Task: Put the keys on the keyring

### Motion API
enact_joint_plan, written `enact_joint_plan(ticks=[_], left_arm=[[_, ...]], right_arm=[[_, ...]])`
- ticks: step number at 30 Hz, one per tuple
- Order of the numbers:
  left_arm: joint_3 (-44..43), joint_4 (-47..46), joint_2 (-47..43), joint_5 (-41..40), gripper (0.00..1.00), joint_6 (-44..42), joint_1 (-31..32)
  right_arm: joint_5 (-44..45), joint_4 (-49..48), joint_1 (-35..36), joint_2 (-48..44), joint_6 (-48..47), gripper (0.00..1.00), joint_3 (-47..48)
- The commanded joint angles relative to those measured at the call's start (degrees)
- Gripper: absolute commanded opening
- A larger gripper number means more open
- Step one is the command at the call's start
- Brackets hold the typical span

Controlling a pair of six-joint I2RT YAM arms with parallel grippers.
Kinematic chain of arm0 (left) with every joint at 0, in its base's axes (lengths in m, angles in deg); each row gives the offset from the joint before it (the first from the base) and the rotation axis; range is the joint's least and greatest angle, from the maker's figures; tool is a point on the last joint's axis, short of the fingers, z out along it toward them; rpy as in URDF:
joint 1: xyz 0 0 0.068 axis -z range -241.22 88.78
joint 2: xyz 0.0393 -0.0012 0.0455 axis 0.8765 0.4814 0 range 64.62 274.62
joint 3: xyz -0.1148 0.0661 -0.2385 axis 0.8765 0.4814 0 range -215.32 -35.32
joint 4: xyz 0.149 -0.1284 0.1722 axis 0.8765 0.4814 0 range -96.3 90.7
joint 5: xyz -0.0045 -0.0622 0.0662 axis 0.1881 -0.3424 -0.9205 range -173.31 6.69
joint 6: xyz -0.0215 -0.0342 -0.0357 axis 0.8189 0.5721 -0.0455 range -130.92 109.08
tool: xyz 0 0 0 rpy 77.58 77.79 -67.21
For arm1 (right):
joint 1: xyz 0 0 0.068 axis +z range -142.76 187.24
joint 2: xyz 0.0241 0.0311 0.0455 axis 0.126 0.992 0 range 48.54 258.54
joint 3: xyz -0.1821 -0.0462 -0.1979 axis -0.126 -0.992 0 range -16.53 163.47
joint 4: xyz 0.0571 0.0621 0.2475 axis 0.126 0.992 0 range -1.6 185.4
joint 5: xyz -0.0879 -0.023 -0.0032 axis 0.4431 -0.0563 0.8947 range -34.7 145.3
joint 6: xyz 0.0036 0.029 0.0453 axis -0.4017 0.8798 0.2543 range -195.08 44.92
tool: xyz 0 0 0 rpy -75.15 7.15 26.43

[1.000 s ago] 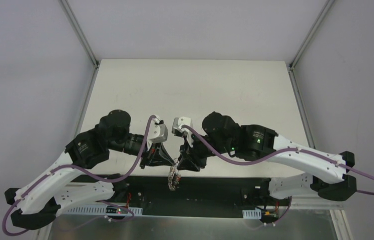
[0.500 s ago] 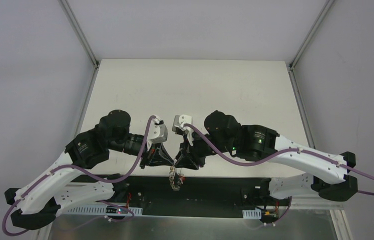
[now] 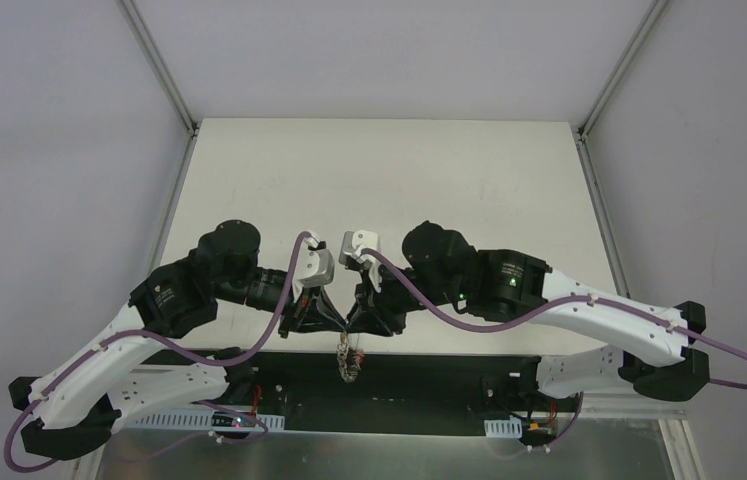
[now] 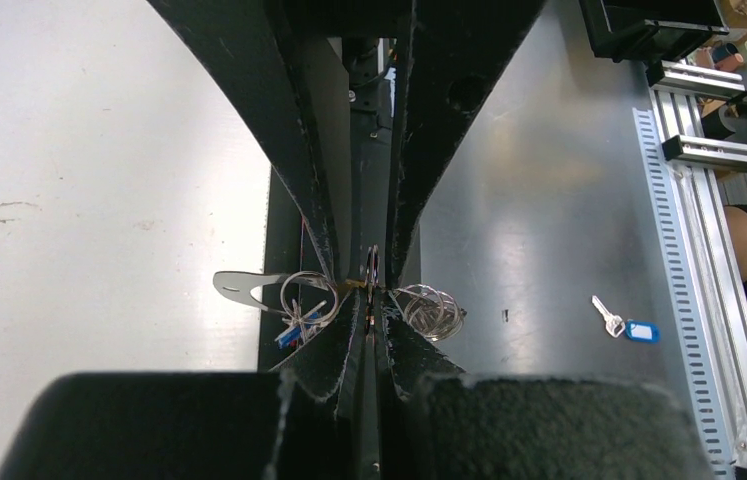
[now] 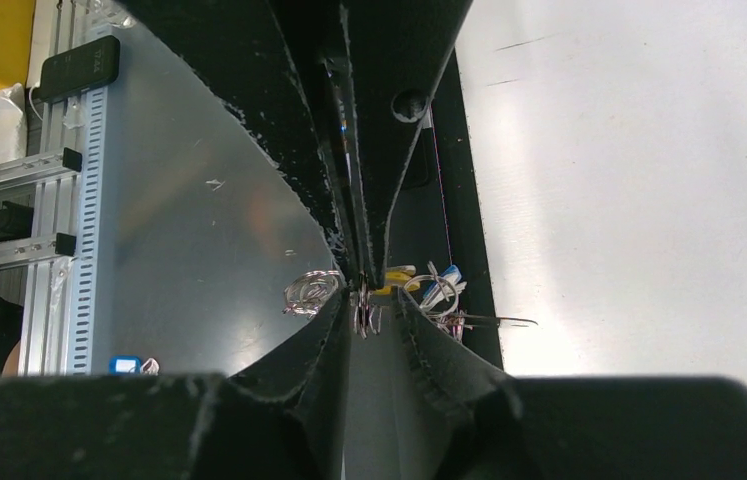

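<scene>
Both my arms fold inward, elbows out, and the wrists meet tip to tip over the near edge of the worktop. My left arm reaches in from the left, its jaws clenched on the keyring, whose bunch of keys hangs below. My right arm faces it, jaws set narrowly around the same ring; I cannot tell whether they pinch it. One key with a blue tag lies apart on the grey metal plate.
</scene>
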Motion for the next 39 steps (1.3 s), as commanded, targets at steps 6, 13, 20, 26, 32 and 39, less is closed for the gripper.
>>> enact_joint_plan(ticks=[6, 13, 20, 26, 32, 39], left_arm=[[-2.0, -2.69, -0.74, 0.3, 0.0, -0.51, 0.23], [-1.55, -3.11, -1.54, 0.76, 0.0, -1.3, 0.16], [1.12, -9.66, -7.07, 4.59, 0.17, -0.55, 0.19], [1.43, -12.45, -9.61, 3.81, 0.24, 0.37, 0.17], [3.24, -18.07, -9.87, 4.67, 0.28, 1.98, 0.16], [5.28, -25.29, -10.69, 4.03, 0.3, 5.88, 0.23]], right_arm=[[-0.52, -0.82, 0.76, 0.35, -1.09, 0.0, 1.4], [2.87, -5.8, 2.28, -3.15, -1.66, 0.0, -2.38], [15.72, -10.12, 8.58, -7.25, -2.82, 0.0, -5.37], [24.83, -15.02, 12.86, -11.34, -4.54, 0.0, -8.94], [28.88, -23.34, 15.75, -16.25, -7.11, 0.0, -13.69], [30.55, -39.43, 18.13, -21.55, -12.44, 0.0, -21.2]])
